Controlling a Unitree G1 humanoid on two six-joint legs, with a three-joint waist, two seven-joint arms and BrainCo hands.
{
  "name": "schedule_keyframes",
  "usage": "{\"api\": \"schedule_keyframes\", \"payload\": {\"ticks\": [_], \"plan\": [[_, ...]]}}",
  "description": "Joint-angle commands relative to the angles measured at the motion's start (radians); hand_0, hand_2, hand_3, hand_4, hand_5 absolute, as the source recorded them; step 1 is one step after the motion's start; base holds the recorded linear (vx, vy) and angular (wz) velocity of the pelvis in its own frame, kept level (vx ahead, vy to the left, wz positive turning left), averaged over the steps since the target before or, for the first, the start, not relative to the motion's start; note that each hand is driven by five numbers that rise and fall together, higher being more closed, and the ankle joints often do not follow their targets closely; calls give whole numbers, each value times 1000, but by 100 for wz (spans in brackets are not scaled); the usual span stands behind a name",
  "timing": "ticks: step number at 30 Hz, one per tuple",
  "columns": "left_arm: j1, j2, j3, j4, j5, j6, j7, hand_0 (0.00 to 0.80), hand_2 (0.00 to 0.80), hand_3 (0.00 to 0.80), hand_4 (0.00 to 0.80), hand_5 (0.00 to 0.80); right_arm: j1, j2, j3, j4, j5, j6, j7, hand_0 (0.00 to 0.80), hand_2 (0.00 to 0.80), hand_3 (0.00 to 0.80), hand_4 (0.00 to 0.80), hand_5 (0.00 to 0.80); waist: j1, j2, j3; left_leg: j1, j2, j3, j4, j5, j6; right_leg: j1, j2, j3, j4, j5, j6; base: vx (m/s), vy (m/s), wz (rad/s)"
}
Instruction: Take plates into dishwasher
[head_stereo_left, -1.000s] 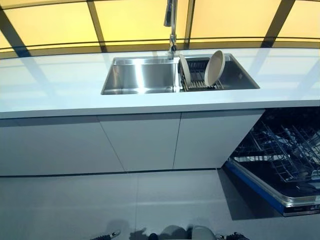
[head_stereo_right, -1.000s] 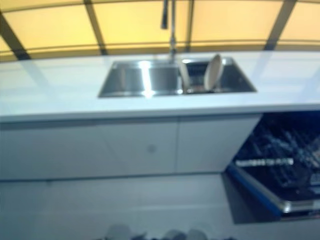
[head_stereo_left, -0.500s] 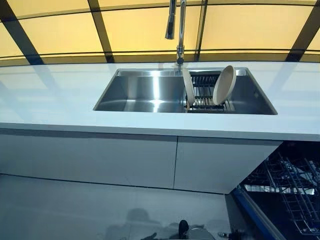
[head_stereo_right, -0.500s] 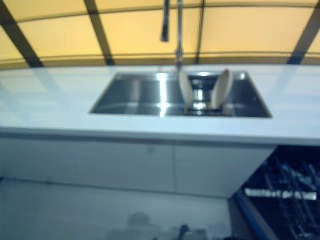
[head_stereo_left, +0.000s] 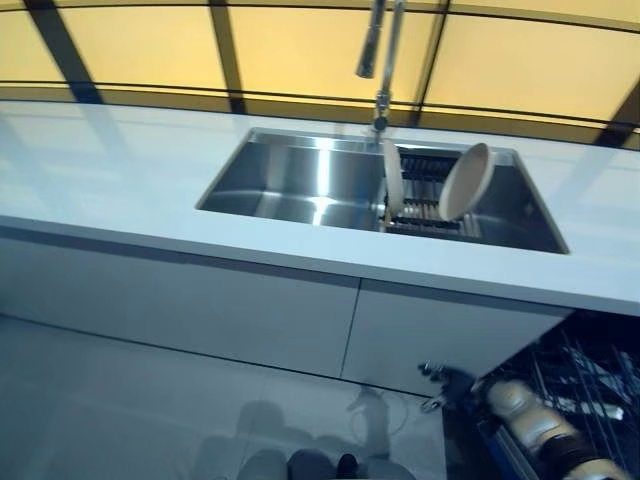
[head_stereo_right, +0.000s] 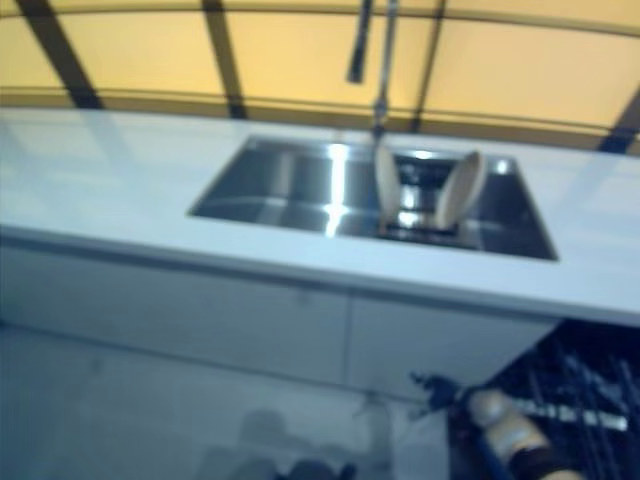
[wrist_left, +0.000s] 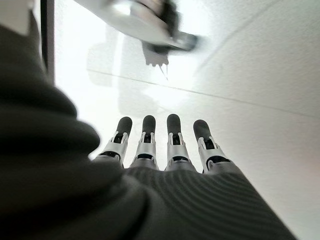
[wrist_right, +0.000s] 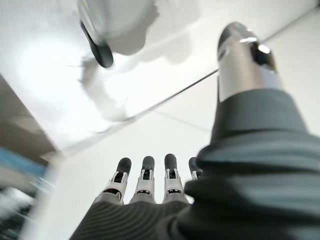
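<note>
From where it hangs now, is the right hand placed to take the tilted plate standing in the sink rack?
Probably not yet. The right hand hangs open, low by the dishwasher, while the tilted plate stands up in the sink; the counter's edge is in the way.

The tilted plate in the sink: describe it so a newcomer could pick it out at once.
Find the steel sink set in the white counter, below the tap. Its right part holds a dark wire rack with two cream plates. The tilted plate is the right one, leaning rightward with its face showing, while the other plate stands edge-on, nearly upright.

White counter (head_stereo_left: 120, 170), grey floor (head_stereo_left: 110, 400), yellow windows (head_stereo_left: 300, 50)
</note>
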Motion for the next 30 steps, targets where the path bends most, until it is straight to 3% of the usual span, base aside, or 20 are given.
{"api": "schedule_keyframes", "payload": {"ticks": [1, 2, 4, 5, 8, 14, 17, 20, 26, 30], "plan": [[-50, 39, 40, -33, 70, 4, 2, 0, 0, 0, 0, 0, -68, -38, -15, -113, 158, 41, 123, 0, 0, 0, 0, 0, 20, -37, 47, -35, 14, 1, -88, 214, -3, 101, -87, 9, -9, 12, 104, 171, 139, -57], [-57, 47, 32, -36, 34, 1, 16, 0, 0, 0, 0, 0, -81, -63, -37, -165, 183, 58, 160, 0, 0, 0, 0, 0, 3, -38, 26, 27, 15, 15, -157, 172, 12, 88, -104, 8, -9, 14, 123, 181, 161, -56], [-65, 61, 37, -33, 20, 0, 1, 0, 0, 0, 0, 0, -87, -80, -57, -214, 247, 72, 214, 0, 0, 0, 0, 0, -14, -32, 8, 109, 24, 26, -234, 165, 18, 68, -123, -4, -8, 31, 148, 188, 136, -55], [-73, 70, 43, -22, 16, -9, -4, 0, 0, 0, 0, 0, -90, -93, -80, -255, 308, 89, 274, 0, 0, 0, 0, 0, -25, -32, -4, 152, 43, 53, -265, 165, 14, 61, -140, -15, -15, 44, 164, 190, 72, -55], [-99, 89, 51, 6, 14, -24, -10, 0, 0, 0, 0, 0, -111, -121, -132, -349, 491, 153, 377, 0, 0, 0, 0, 0, -39, -44, -45, 160, 54, 72, -279, 154, 13, 63, -148, -14, -59, 53, 169, 135, 8, -12], [-75, 68, 56, 52, 78, -84, -38, 0, 0, 0, 0, 0, -225, -76, -262, -318, 850, 228, 409, 0, 0, 0, 0, 0, -16, -62, -86, 161, 64, 94, -280, 133, 11, 110, -158, -33, -118, 54, 180, 84, -39, 4], [-57, 54, 48, 71, 113, -101, -45, 0, 0, 0, 0, 0, -309, -39, -346, -275, 1057, 247, 295, 0, 0, 0, 0, 0, -5, -62, -95, 173, 70, 92, -274, 119, 10, 133, -159, -35, -123, 46, 183, 82, -33, 3], [-51, 36, 23, 92, 133, -116, -37, 0, 0, 0, 0, 0, -398, -39, -414, -160, 1198, 175, 85, 0, 0, 0, 0, 0, 8, -60, -97, 185, 74, 85, -257, 97, 8, 155, -161, -37, -125, 38, 185, 106, -29, 0], [-56, 17, -15, 110, 96, -130, -14, 0, 0, 0, 0, 0, -551, -114, -492, -40, 1275, 15, -297, 0, 0, 0, 0, 0, 6, -55, -100, 207, 70, 85, -225, 64, 7, 180, -168, -24, -134, 38, 186, 98, 22, 7], [-71, 19, -29, 109, 67, -127, -6, 0, 0, 0, 0, 0, -683, -170, -485, 32, 1309, -73, -519, 0, 0, 0, 0, 0, 7, -53, -107, 219, 60, 91, -223, 49, 14, 185, -180, -29, -136, 40, 193, 72, 61, -4]]}}
